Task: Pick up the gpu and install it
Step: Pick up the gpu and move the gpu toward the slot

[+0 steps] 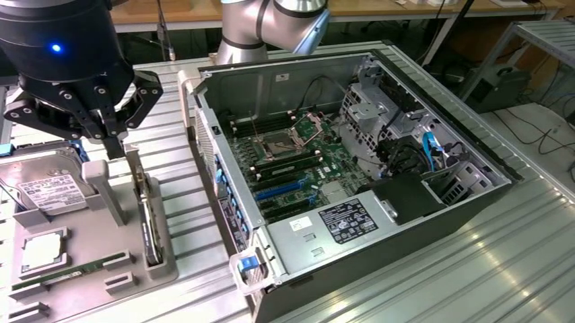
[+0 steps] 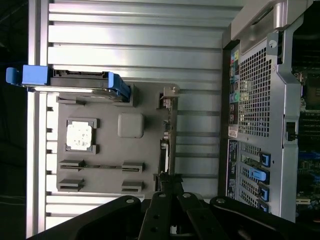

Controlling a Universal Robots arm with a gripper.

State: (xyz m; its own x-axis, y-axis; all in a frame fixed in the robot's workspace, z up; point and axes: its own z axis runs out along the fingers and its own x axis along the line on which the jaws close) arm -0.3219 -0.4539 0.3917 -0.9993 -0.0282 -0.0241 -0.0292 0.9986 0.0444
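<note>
The gpu point(image 1: 144, 212) stands on its long edge in a slotted holder on the grey fixture plate point(image 1: 85, 245), at the exterior view's left. In the wrist view the gpu point(image 2: 168, 135) is a thin dark strip, with its pale bracket at the end farthest from the fingers. My gripper point(image 1: 115, 149) hangs well above the fixture, over the card and apart from it. Its black fingers point(image 2: 161, 200) are shut together with nothing between them, in line with the card's edge.
The open computer case point(image 1: 449, 222) lies on its side at the exterior view's right, showing the motherboard point(image 1: 287, 158) and blue slots point(image 1: 283, 192). The fixture also holds a hard drive point(image 1: 45, 188), a CPU point(image 1: 43, 250) and a green RAM stick point(image 1: 63, 274). A tall grey post point(image 1: 104, 192) stands beside the gpu.
</note>
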